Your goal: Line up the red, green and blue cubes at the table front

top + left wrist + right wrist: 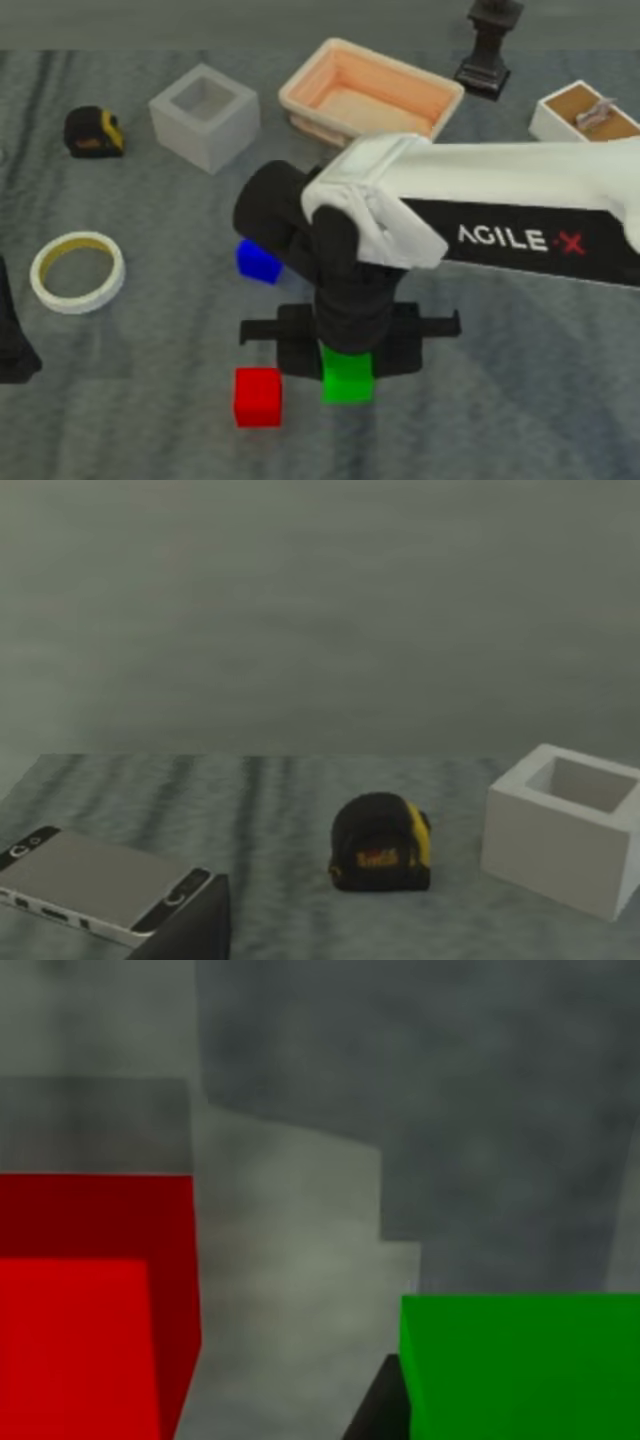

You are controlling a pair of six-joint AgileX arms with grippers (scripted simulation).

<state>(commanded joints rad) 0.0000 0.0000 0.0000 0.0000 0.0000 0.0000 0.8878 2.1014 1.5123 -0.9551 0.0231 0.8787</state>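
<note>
The right gripper (347, 372) is positioned low over the green cube (347, 377) near the front of the table (520, 400). The red cube (258, 396) sits just beside the green one, toward the table's left, with a narrow gap visible in the right wrist view. The blue cube (259, 262) lies farther back, partly covered by the arm.

Whether the fingers are clamped on the green cube or standing apart cannot be determined: the wrist body hides them from above, and the right wrist view shows only a dark edge against the green face.

Handling, judged: the cubes appear rigid, light and glossy, so slip is likely unless two opposite flat faces are pinched squarely at mid-height.

The left gripper is only partly visible; its wrist camera faces a tape measure (382, 843), a grey hollow box (562, 830) and a phone-like slab (95, 882), cut off at the frame edge.
</note>
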